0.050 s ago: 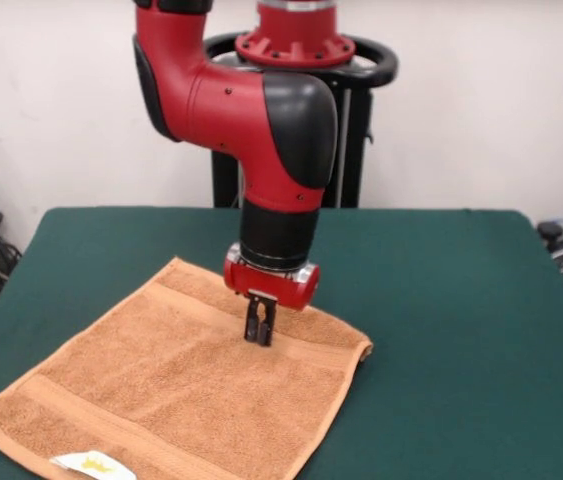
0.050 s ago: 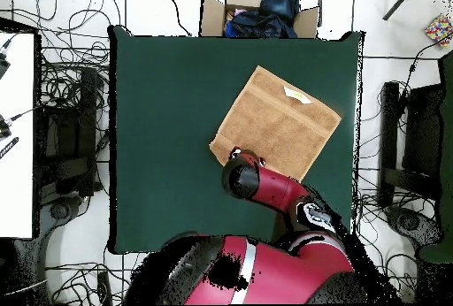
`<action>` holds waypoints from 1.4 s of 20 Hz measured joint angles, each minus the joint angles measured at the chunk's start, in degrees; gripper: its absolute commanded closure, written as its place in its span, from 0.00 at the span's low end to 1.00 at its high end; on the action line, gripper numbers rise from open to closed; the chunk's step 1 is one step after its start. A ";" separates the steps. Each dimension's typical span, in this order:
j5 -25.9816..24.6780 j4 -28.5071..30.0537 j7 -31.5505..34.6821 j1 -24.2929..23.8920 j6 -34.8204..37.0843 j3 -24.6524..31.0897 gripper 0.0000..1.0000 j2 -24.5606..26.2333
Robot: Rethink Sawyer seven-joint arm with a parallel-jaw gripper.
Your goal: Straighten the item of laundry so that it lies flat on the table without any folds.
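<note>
Almost flat towel [image 1: 171, 385] under closed jaws, table [image 1: 441, 300] beneath

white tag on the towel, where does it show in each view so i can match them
Front view: the white tag lies on the towel's near edge, at the picture's lower left.
Overhead view: the white tag lies on the towel's upper right edge, away from the arm.
Shared landmark: the gripper is over the towel's opposite side.
</note>
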 measured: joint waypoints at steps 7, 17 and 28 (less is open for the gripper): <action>3.14 1.05 0.00 2.09 -2.63 -1.45 1.00 0.36; 10.36 3.63 0.00 5.63 -6.86 -3.18 1.00 0.76; 17.45 7.00 0.01 9.76 -7.20 -3.64 1.00 0.12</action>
